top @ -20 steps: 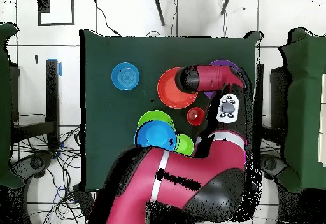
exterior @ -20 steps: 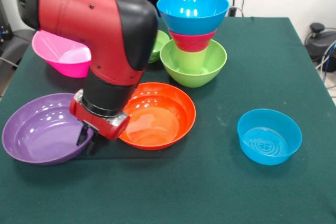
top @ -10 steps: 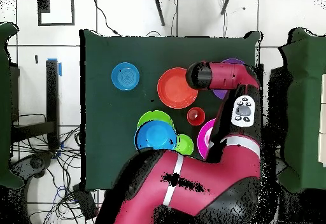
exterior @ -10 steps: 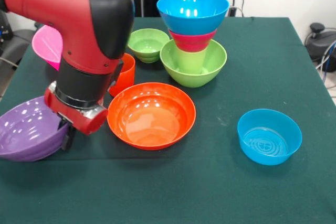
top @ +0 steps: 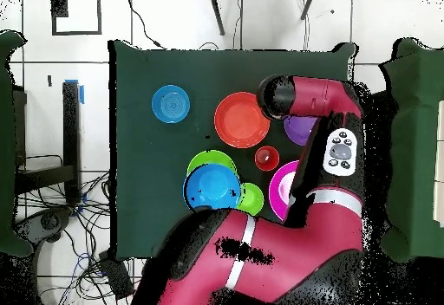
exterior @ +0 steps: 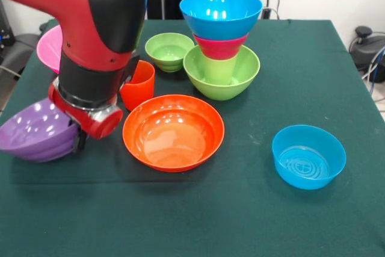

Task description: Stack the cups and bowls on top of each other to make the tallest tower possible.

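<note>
The claw point(exterior: 79, 142) grips the rim of the purple bowl point(exterior: 36, 133), which hangs tilted at the bench's point(exterior: 252, 209) edge; its underside seems lifted off the cloth, though the arm point(exterior: 90, 22) hides the grip itself. In the overhead view the purple bowl point(top: 301, 129) shows just beside the arm's wrist point(top: 279, 96). The tower point(exterior: 221, 40) stands well apart: a green bowl point(exterior: 240, 76) as base, a lime cup point(exterior: 218, 69) in it, then a red bowl point(exterior: 220, 47) and a blue bowl point(exterior: 221, 13) on top. The big orange bowl point(exterior: 173, 132) sits between the claw and the tower, with the orange cup point(exterior: 139, 85) just behind it. A small green bowl point(exterior: 169, 50) lies beside the tower, the pink bowl point(exterior: 50, 48) is half hidden behind the arm, and a second blue bowl point(exterior: 308, 156) sits alone.
</note>
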Robot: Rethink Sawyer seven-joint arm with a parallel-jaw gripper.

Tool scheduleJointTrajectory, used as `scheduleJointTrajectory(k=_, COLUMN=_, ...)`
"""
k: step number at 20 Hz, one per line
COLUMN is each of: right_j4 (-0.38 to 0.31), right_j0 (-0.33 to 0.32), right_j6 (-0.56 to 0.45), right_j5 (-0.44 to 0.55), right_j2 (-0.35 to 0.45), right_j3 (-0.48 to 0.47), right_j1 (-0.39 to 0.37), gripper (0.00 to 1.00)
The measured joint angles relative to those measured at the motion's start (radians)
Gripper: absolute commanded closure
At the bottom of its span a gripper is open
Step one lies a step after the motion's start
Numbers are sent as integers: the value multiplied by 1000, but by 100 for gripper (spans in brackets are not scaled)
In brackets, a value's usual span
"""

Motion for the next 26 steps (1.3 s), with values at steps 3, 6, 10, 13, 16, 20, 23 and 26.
scheduleJointTrajectory(k=3, right_j4=11, right_j0=9, right_j6=0, right_j5=117, right_j2=-1, right_j3=0, right_j1=-31, gripper=100)
scheduleJointTrajectory(k=6, right_j4=18, right_j0=25, right_j6=0, right_j5=221, right_j2=-5, right_j3=-2, right_j1=-58, gripper=100)
scheduleJointTrajectory(k=10, right_j4=23, right_j0=49, right_j6=0, right_j5=347, right_j2=-11, right_j3=-16, right_j1=-90, gripper=100)
scheduleJointTrajectory(k=13, right_j4=26, right_j0=69, right_j6=0, right_j5=438, right_j2=-13, right_j3=-41, right_j1=-114, gripper=100)
scheduleJointTrajectory(k=16, right_j4=29, right_j0=85, right_j6=0, right_j5=492, right_j2=-14, right_j3=-64, right_j1=-132, gripper=100)
scheduleJointTrajectory(k=20, right_j4=35, right_j0=103, right_j6=0, right_j5=543, right_j2=-15, right_j3=-87, right_j1=-155, gripper=100)
scheduleJointTrajectory(k=23, right_j4=40, right_j0=112, right_j6=0, right_j5=567, right_j2=-18, right_j3=-92, right_j1=-170, gripper=100)
scheduleJointTrajectory(k=26, right_j4=44, right_j0=125, right_j6=0, right_j5=602, right_j2=-22, right_j3=-92, right_j1=-186, gripper=100)
